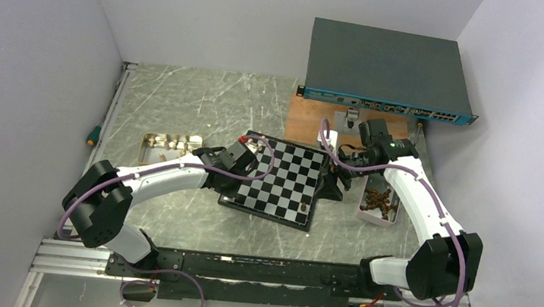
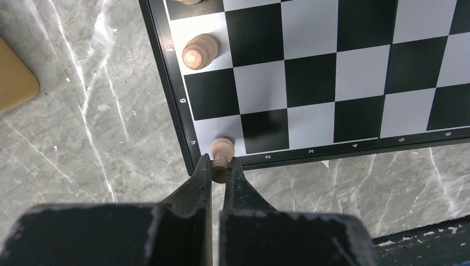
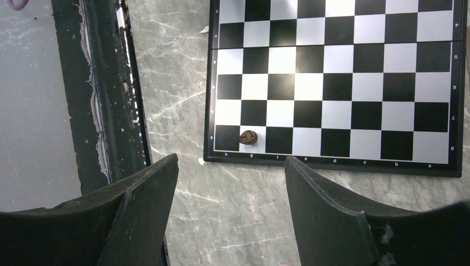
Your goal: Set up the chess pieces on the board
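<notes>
Left gripper [image 2: 220, 166] fingers clamped on light tan piece [image 2: 223, 148] at corner square of board [image 2: 360, 72]. Right gripper [image 3: 231, 169] fingers wide apart, empty, above the table beside the board edge near dark piece [image 3: 248, 137].

A chessboard [image 3: 332, 162] with black and silvery-white checks and a thin dark border is seen from above, filling the upper right. A single dark brown chess piece [image 3: 248, 137] is set on a light square in the row nearest the camera, second from the left corner. Below, the right gripper [image 3: 231, 160] is shown with its two black fingers [image 3: 144, 205] spread wide over a grey marbled table [image 3: 177, 66]. A black rail [image 3: 105, 83] runs down the left side.
</notes>
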`<state>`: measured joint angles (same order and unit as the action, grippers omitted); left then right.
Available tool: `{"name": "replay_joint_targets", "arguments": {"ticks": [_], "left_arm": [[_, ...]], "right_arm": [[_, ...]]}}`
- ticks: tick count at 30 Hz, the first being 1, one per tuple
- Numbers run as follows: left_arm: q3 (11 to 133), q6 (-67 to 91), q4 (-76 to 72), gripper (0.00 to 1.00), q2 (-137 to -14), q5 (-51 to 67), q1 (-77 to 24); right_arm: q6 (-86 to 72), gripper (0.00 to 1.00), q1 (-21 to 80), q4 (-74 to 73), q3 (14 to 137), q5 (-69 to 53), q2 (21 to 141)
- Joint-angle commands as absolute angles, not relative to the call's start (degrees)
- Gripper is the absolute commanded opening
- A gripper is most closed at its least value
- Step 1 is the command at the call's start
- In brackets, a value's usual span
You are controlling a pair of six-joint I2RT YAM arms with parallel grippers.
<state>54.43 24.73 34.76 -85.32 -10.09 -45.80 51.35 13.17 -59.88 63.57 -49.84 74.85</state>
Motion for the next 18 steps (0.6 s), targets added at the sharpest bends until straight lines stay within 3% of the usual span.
{"name": "replay_joint_targets", "arguments": {"ticks": [1,18], "left_arm": [[56.6,24.6,33.7,0.02,-85.8,-9.4,-45.5],[56.7,24.7,33.7,0.12,-86.6,-10.1,-45.4]], "right_arm": [[51.6,0.73,12.9,-58.6,63.8,-51.9,73.8],[51.7,0.73,12.7,-58.9,64.0,-51.9,73.8]]}}
